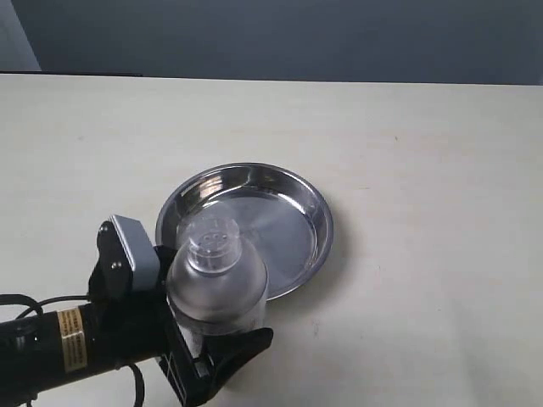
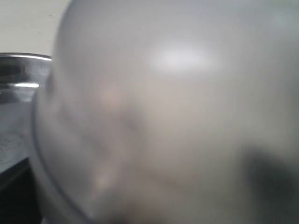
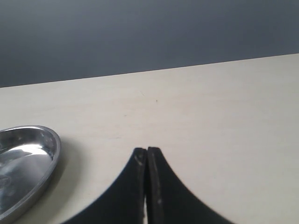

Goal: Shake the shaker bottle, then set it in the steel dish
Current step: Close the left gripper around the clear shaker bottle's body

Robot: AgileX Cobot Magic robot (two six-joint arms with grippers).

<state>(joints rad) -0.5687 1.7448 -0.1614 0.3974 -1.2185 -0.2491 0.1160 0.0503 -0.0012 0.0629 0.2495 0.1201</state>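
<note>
The left hand [image 1: 208, 312] has its open jaws around the shaker bottle [image 1: 216, 284] upright at the 7 o'clock rim of the steel dish [image 1: 288, 229], probably to shorten placement. The right hand [image 3: 147, 158], pressed together and empty, hovers above the counter [image 1: 424, 153].

— Where's the clear frosted plastic shaker bottle [image 1: 217, 284]?
— Upright, small round cap on top, at the near left rim of the round shiny steel dish [image 1: 288, 233].
— And the dish?
— Flat on the pale surface [image 1: 424, 153].
</note>
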